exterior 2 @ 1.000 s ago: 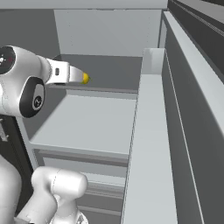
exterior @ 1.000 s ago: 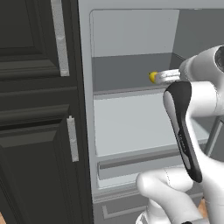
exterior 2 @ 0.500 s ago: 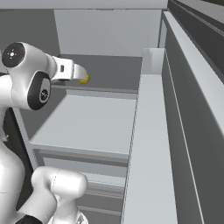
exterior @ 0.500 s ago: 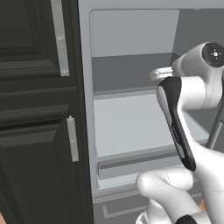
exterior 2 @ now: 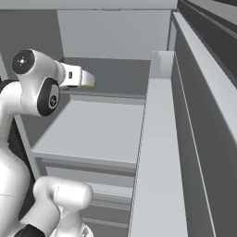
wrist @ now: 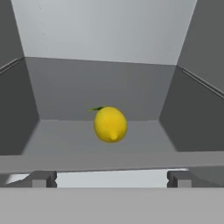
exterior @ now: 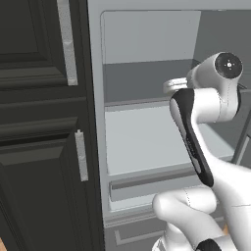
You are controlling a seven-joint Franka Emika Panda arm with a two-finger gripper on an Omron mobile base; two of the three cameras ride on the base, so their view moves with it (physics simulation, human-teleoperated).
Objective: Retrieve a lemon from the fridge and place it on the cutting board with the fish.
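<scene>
Yellow oval lemon (wrist: 110, 124), small green stem, on grey fridge (wrist: 100, 87) shelf

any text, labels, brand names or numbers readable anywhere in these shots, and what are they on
None: no readable text, label, brand or number in any view.
The lemon has plain yellow skin.
The fridge walls and shelves are bare grey.
The black cabinet doors and their silver handles carry no markings.
</scene>
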